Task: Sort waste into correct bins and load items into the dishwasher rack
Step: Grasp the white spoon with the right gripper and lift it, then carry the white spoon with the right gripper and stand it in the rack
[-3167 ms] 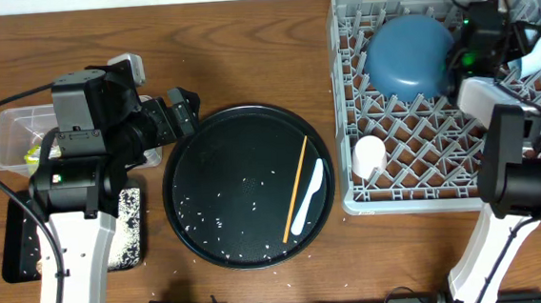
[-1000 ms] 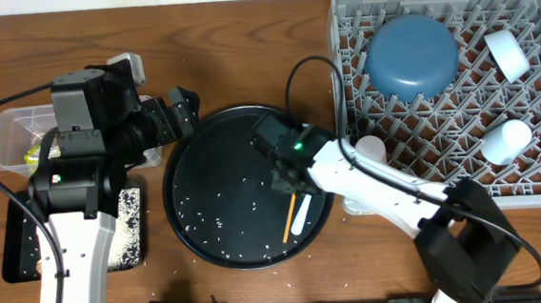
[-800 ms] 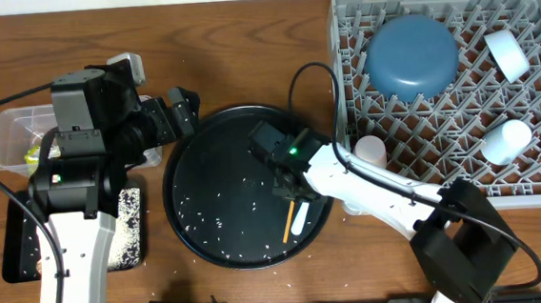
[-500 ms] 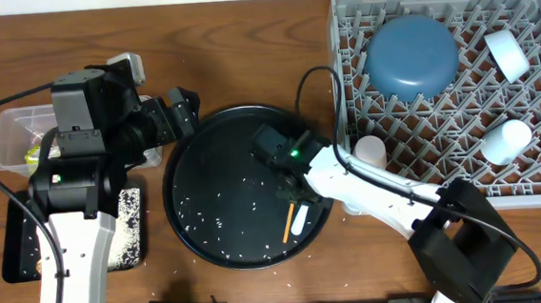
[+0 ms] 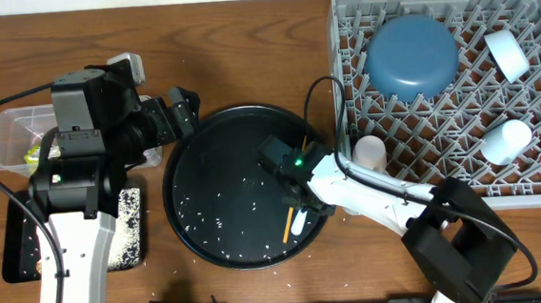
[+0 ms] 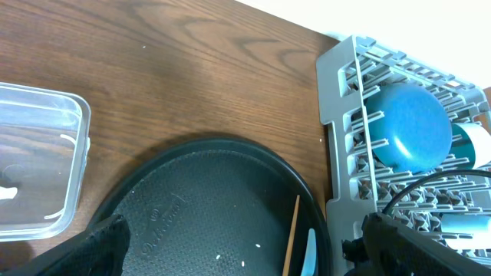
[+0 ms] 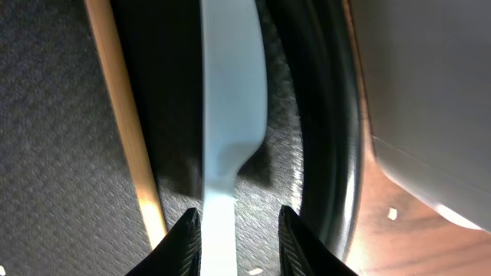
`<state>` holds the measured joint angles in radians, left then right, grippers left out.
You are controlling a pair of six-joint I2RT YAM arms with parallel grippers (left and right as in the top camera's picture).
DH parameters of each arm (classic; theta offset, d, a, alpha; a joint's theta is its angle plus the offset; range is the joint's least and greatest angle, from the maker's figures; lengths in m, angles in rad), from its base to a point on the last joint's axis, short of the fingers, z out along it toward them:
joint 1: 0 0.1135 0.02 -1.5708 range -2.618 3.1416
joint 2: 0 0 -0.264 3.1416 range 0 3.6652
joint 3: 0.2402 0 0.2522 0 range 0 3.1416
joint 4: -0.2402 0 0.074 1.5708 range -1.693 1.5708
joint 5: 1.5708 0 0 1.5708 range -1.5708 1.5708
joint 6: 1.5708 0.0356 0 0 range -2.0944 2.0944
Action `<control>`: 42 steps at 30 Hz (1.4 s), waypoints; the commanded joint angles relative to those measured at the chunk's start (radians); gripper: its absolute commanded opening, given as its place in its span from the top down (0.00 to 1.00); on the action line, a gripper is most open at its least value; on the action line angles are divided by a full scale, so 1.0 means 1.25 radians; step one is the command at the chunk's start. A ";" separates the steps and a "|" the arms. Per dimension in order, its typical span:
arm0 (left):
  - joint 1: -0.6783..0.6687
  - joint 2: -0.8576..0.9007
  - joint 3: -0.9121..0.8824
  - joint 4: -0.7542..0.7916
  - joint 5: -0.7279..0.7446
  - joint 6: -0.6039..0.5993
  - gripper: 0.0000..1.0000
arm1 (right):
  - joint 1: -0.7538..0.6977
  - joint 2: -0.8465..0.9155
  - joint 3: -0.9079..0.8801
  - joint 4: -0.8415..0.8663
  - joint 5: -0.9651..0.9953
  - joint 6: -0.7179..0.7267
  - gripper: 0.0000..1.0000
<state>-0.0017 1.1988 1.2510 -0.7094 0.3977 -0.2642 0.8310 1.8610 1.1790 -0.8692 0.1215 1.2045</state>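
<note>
The pale knife (image 7: 230,115) is lying on the round black tray (image 5: 207,204), close to its right rim. The wooden chopstick (image 7: 123,115) sits just beside it.

The right gripper (image 7: 239,238) is partly open, straddling the knife handle and not holding anything yet. I'd centre it a touch more, since the left finger looks closer to the handle. Then I'd close on the knife alone and lift straight up so the chopstick doesn't get dragged along.

The right wrist view shows that tight spacing. From overhead the arm covers most of it, but you can see the dishwasher rack (image 5: 540,185) to the right.

The left gripper (image 6: 245,249) hangs wide open and empty.
</note>
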 commanded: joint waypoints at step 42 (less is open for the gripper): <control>0.003 -0.003 0.017 0.000 0.007 0.004 0.02 | -0.025 -0.189 0.006 0.089 0.026 -0.248 0.99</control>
<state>-0.0017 1.1988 1.2510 -0.7094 0.3977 -0.2642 0.8204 1.6779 1.1652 -0.7521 0.1493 0.9852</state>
